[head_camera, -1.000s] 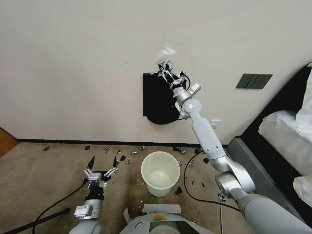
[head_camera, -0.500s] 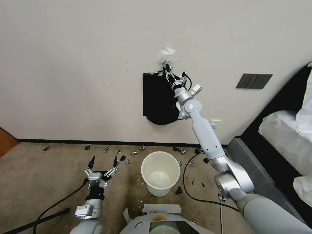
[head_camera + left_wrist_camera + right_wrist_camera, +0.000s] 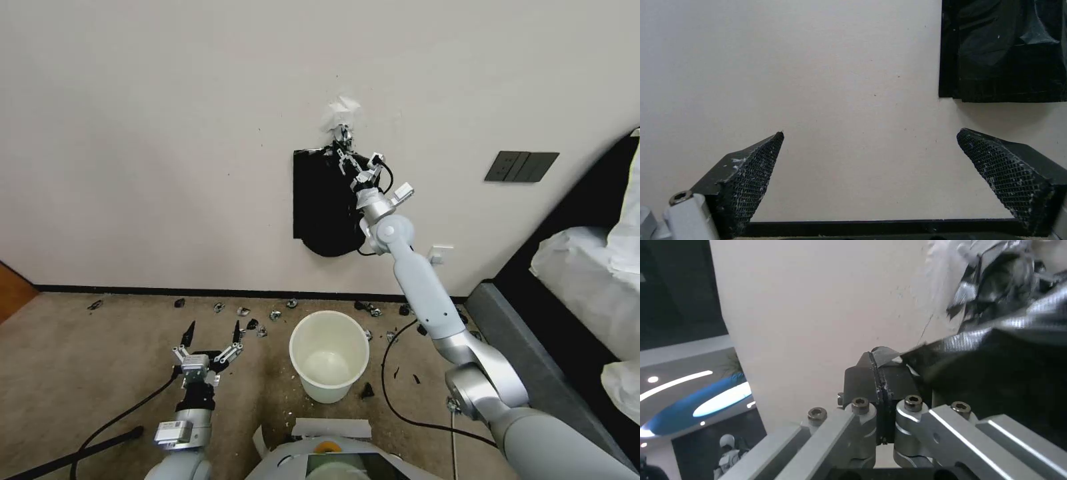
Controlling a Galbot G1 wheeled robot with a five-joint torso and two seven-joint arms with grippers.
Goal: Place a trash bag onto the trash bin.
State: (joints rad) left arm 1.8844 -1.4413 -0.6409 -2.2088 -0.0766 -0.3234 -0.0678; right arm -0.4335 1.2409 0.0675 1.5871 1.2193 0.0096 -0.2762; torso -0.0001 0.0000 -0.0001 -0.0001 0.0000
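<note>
**Right arm at wall-hung bag bundle; bin waiting unlined**

Right gripper (image 3: 343, 159) raised to the wall, at the top edge of the flat black bag bundle (image 3: 323, 207) hanging there. In the right wrist view, jaws pressed together with a thin strip of glossy black film (image 3: 925, 348) pinched between the pads (image 3: 878, 373); judged to be the edge of the trash bag. Cannot tell whether one layer or several are caught. Torn white patch (image 3: 340, 110) on the wall just above the bundle's silver clip (image 3: 343, 133).

Left gripper (image 3: 210, 332) parked low over the carpet (image 3: 80, 360), left of the trash bin (image 3: 329, 357), jaws wide apart, holding nothing. Left wrist view faces the wall, lower corner of the bundle (image 3: 1002, 50) in sight.

Trash bin upright on the floor below the bundle, near the wall, no liner inside. Black and silver scraps (image 3: 257, 313) scattered along the baseboard. Black cable (image 3: 393, 393) looping on the floor beside the bin.

Risks, as judgement:
- Thin film, narrow pinch: tearing at the grip likely under a sharp pull, leaving another scrap.
- Several layers caught: more than one bag coming free.
- Clip or wall mount yielding, given the damaged patch above.
- Slip of the film out of the pads.
- Cable snagging the arm on descent to the bin.
</note>
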